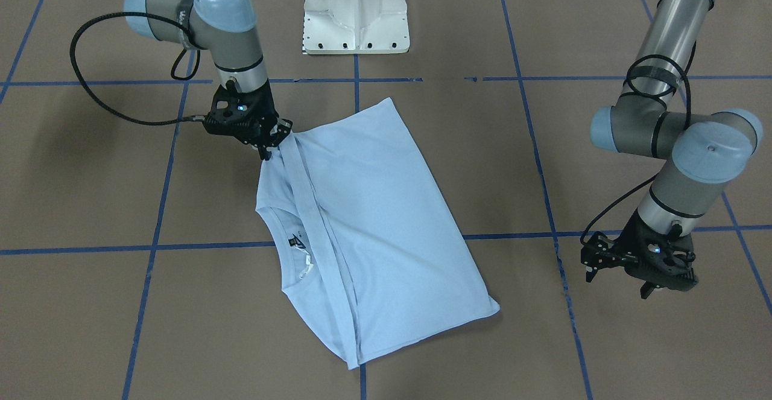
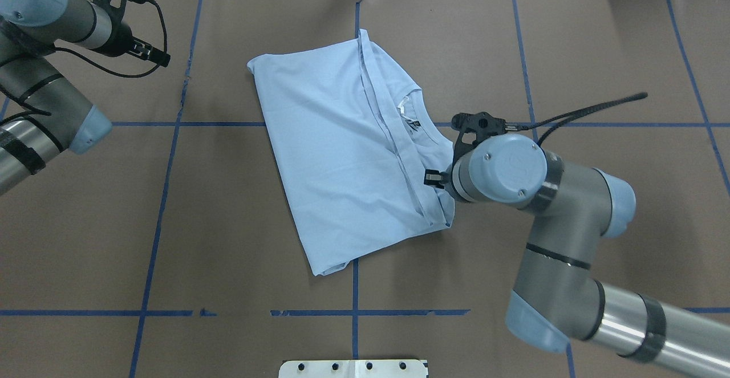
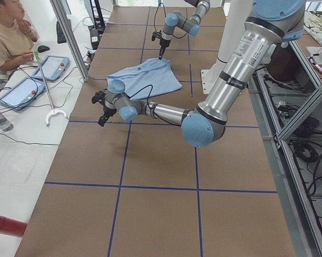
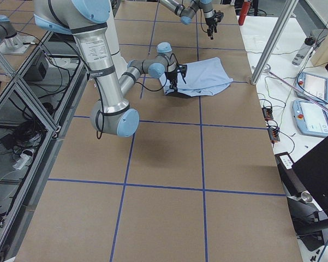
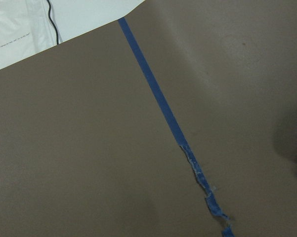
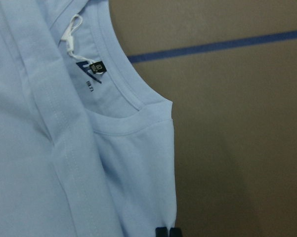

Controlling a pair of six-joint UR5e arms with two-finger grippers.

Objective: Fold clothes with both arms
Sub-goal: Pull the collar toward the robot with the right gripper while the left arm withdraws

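Observation:
The light blue T-shirt [image 1: 374, 219] lies folded lengthwise on the brown table, collar and dark neck label [image 1: 295, 242] showing; its chest print is hidden. My right gripper [image 1: 265, 151] is shut on the shirt's shoulder corner beside the collar. In the right wrist view its fingertips [image 6: 168, 232] are pinched together on the cloth edge [image 6: 153, 197]. From overhead the right wrist [image 2: 502, 167] covers that corner of the shirt [image 2: 336, 155]. My left gripper [image 1: 616, 284] hangs open and empty over bare table, well away from the shirt. The left wrist view shows table and blue tape [image 5: 158, 98].
The white pedestal base [image 1: 356, 14] stands behind the shirt. Blue tape lines [image 2: 171, 167] grid the table. In the exterior left view an operator [image 3: 8, 32] sits by tablets [image 3: 53, 67] past the left table edge.

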